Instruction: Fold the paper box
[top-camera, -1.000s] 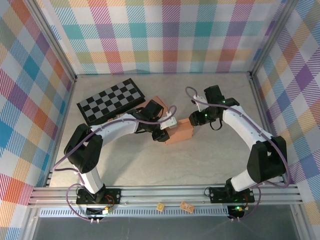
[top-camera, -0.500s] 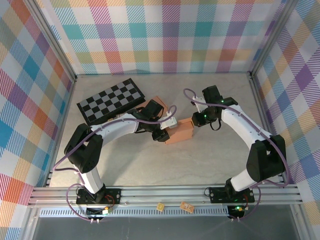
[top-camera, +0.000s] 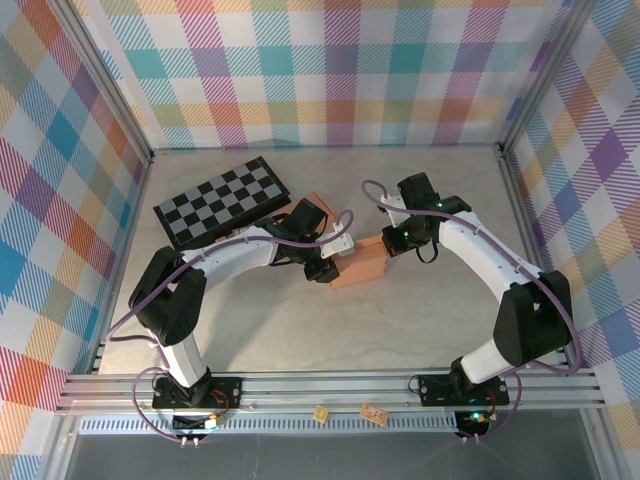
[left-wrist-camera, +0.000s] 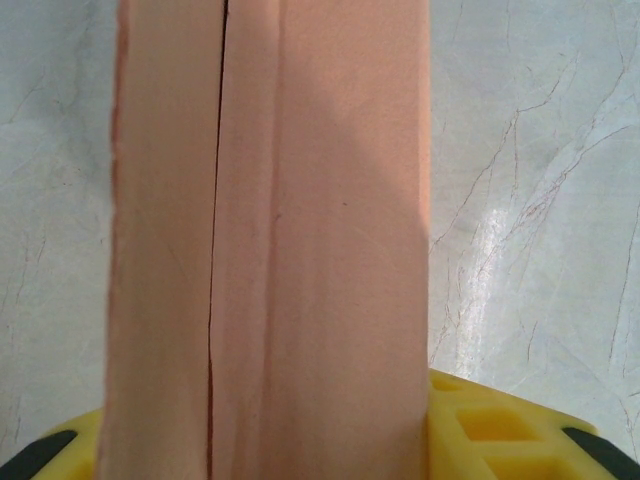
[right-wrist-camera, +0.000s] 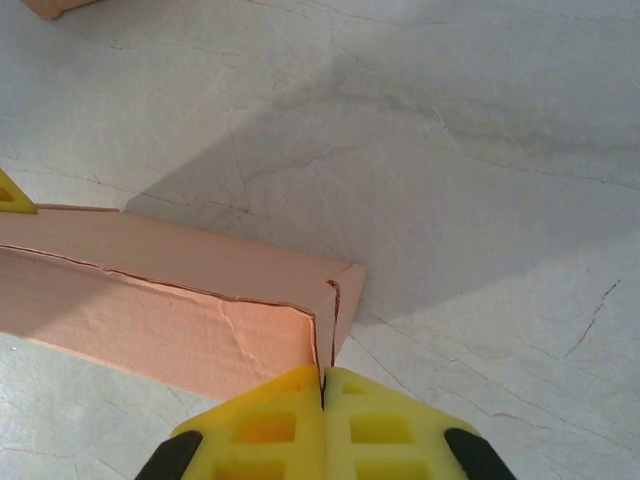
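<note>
The orange paper box (top-camera: 360, 263) lies on the table's middle, its walls folded up. My left gripper (top-camera: 327, 268) is at its left end; in the left wrist view the box (left-wrist-camera: 270, 240) fills the space between the yellow fingers (left-wrist-camera: 500, 430), which are closing on it. My right gripper (top-camera: 386, 243) is at the box's right end. In the right wrist view its fingertips (right-wrist-camera: 300, 395) are pressed together on the thin edge of the box's end flap (right-wrist-camera: 343, 295), with the box's long side (right-wrist-camera: 150, 300) running off to the left.
A black-and-grey chessboard (top-camera: 222, 200) lies at the back left. Another orange cardboard piece (top-camera: 310, 212) sits behind the left arm. Two small tags (top-camera: 375, 411) rest on the front rail. Checked walls close in the table on three sides.
The right arm has crept slightly left toward the box's end. The left arm and the box have stayed put.
</note>
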